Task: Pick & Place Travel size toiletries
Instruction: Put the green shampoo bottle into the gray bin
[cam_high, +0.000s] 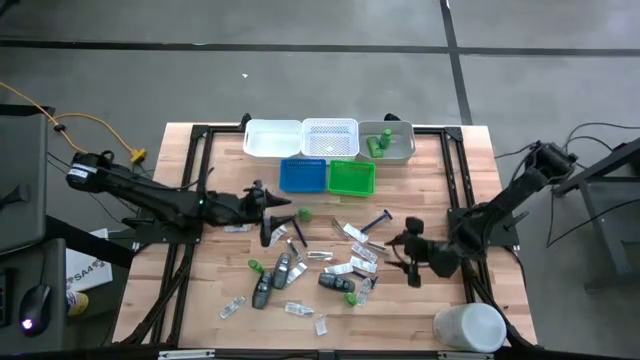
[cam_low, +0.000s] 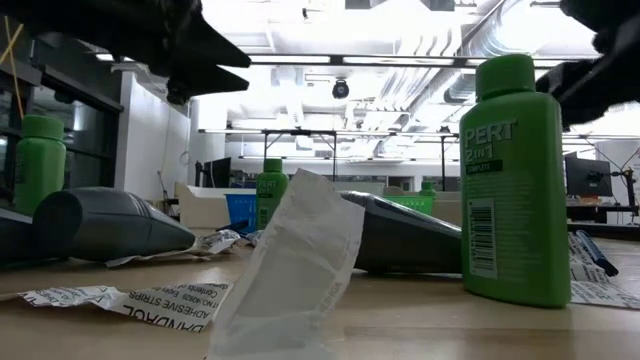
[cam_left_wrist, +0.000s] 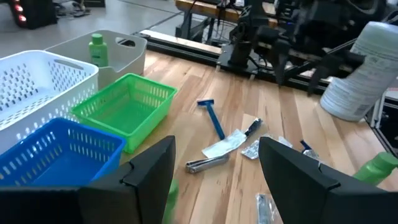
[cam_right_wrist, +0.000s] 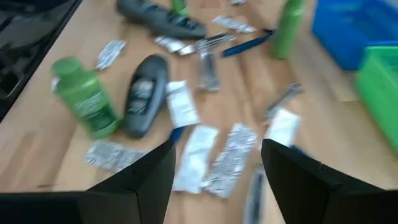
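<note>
Both grippers above the scattered toiletries (cam_high: 310, 270).
I see left gripper (cam_high: 272, 232) and right gripper (cam_high: 412, 262) both spread apart, holding nothing.

Toiletries (cam_high: 318, 272) crowd the centre and lower middle of the high view, leaving only narrow gaps. Five trays (cam_high: 330, 153) block the upper middle, a large white container (cam_high: 468, 327) the lower right corner. Bare wood lies open at lower left.
</note>
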